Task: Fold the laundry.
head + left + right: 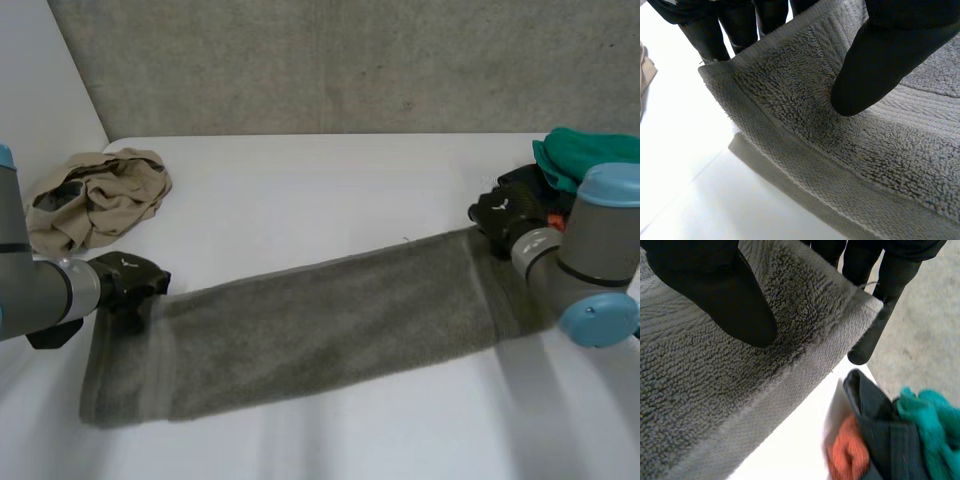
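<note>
Left hand [128, 280] and right hand [505, 212], arms wide apart, each in a pinch (towel [320, 320] corners)

Bright, soft light from above. The white tabletop [675, 150] nearly blows out in the left wrist view, and the lifted grey terry towel [790, 100] drops a faint shadow under its edge.

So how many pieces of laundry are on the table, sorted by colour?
grey towel: 1
beige garment: 1
teal cloth: 1
dark cloth: 1
orange cloth: 1
Total: 5
</note>
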Controlling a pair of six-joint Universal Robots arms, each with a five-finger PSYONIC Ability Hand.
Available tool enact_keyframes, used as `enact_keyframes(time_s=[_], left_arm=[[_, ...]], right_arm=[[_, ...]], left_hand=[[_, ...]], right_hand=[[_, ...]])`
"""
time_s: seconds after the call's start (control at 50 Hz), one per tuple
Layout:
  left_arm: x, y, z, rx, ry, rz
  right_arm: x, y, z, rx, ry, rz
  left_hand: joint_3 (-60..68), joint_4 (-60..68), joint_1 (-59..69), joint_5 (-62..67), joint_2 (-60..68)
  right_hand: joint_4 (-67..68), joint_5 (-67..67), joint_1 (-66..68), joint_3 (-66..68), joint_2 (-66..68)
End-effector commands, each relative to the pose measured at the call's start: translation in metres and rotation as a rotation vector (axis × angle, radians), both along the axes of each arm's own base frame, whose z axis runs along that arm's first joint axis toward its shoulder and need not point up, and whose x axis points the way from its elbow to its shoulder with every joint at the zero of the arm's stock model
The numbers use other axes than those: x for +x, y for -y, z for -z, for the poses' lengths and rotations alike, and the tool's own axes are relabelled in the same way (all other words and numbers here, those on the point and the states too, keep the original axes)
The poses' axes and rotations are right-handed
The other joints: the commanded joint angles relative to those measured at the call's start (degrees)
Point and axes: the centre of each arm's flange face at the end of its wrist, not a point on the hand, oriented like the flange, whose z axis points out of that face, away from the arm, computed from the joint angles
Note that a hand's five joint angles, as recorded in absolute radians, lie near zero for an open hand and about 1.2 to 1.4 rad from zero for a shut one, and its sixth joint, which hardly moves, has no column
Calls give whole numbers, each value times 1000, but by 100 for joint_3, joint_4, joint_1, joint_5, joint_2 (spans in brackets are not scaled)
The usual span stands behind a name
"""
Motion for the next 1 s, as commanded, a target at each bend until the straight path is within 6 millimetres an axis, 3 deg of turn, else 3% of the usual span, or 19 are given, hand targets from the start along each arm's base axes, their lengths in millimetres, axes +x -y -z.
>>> enact_keyframes(time_s=[0.02,0.04,0.06,0.08,0.12,0.2,0.22,0.3,0.38,0.48,0.66,0.7,0.72,0.78,0.88,0.96,1.0], left_arm=[[4,3,3,-22,-6,-5],[4,5,2,-32,-10,-5],[2,6,0,-51,-23,-1],[1,7,-1,-59,-32,-1],[-1,10,-8,-92,-60,0],[-3,13,-41,-206,-178,-41],[-2,13,-46,-224,-196,-51],[2,8,-65,-279,-246,-90],[4,-8,-68,-280,-240,-88],[3,-28,-52,-227,-226,-60],[-4,-35,-30,-196,-237,-23],[-6,-37,-29,-192,-240,-20],[-6,-38,-30,-194,-242,-19],[-6,-38,-32,-200,-247,-21],[-2,-36,-44,-241,-261,-34],[1,-36,-54,-275,-279,-47],[3,-36,-57,-279,-293,-51]], right_arm=[[17,10,11,-6,-10,-3],[17,11,12,-4,-16,13],[16,12,12,-6,-23,34],[13,14,7,-13,-26,73],[9,16,0,-25,-20,102],[-3,12,-26,-31,49,133],[-10,8,-38,-22,86,132],[-27,-13,-54,63,144,83],[-47,-39,-51,209,153,19],[-71,-60,-28,351,119,7],[-84,-51,17,337,100,17],[-85,-47,22,327,94,22],[-89,-42,23,305,90,44],[-106,-31,17,249,82,157],[-152,-15,-25,27,26,412],[-187,-8,-31,2,-93,461],[-193,-4,-33,-7,-145,461]], left_hand=[[1156,1102,1244,1298,1132],[308,255,397,451,285],[-3880,-3934,-3792,-3737,-3904],[-5844,-5898,-5756,-5702,-5868],[-5844,-5898,-5756,-5702,-5868],[-5844,-5898,-5756,-5702,-5868],[-5844,-5898,-5756,-5702,-5868],[-5844,-5898,-5756,-5702,-5868],[-5844,-5898,-5756,-5702,-5868],[-5844,-5898,-5756,-5702,-5868],[-5844,-5898,-5756,-5702,-5868],[-5844,-5898,-5756,-5702,-5868],[-5844,-5898,-5756,-5702,-5868],[-5844,-5898,-5756,-5702,-5868],[-5844,-5898,-5756,-5702,-5868],[-5844,-5898,-5756,-5702,-5868],[-5844,-5898,-5756,-5702,-5868]], right_hand=[[-4032,-4000,-3706,-3990,-3940],[-5867,-5835,-5540,-5824,-5775],[-5867,-5835,-5540,-5824,-5775],[-5867,-5835,-5540,-5824,-5775],[-5867,-5835,-5540,-5824,-5775],[-5867,-5835,-5540,-5824,-5775],[-5867,-5835,-5540,-5824,-5775],[-5867,-5835,-5540,-5824,-5775],[-5867,-5835,-5540,-5824,-5775],[-4946,-4914,-4619,-4903,-4854],[-3985,-3954,-3659,-3943,-3893],[-1928,-1896,-1602,-1885,-1836],[1103,1135,1429,1145,1195],[1133,1165,1460,1176,1225],[1133,1165,1460,1176,1225],[1133,1165,1460,1176,1225],[1133,1165,1460,1176,1225]])
